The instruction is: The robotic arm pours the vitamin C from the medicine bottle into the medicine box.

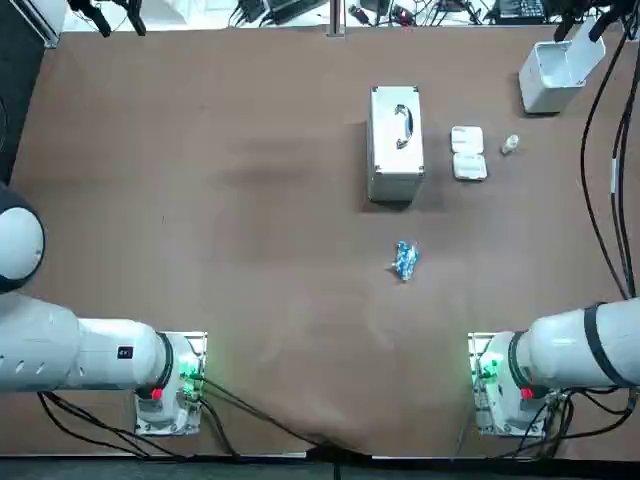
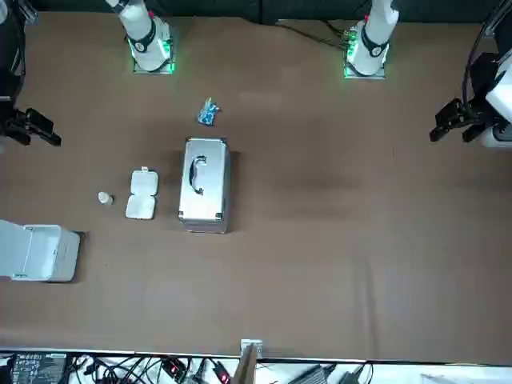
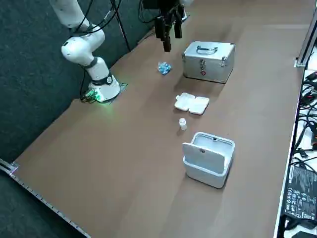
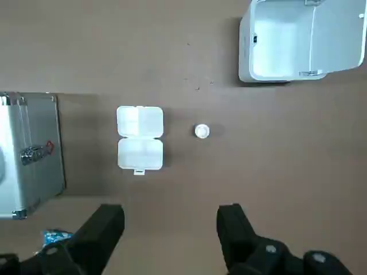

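Right gripper (image 4: 170,212), fingers spread and empty, poised high over the table; the small white upright medicine bottle (image 4: 202,131) stands below it, near the right of the open white compartmented medicine box (image 4: 140,137).

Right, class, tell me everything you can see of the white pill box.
The pill box is white and looks plastic. It lies open and flat on the brown table, two hinged halves split into compartments. It sits between the silver case and the small white bottle, touching neither. The right hand hangs open above, clear of it.
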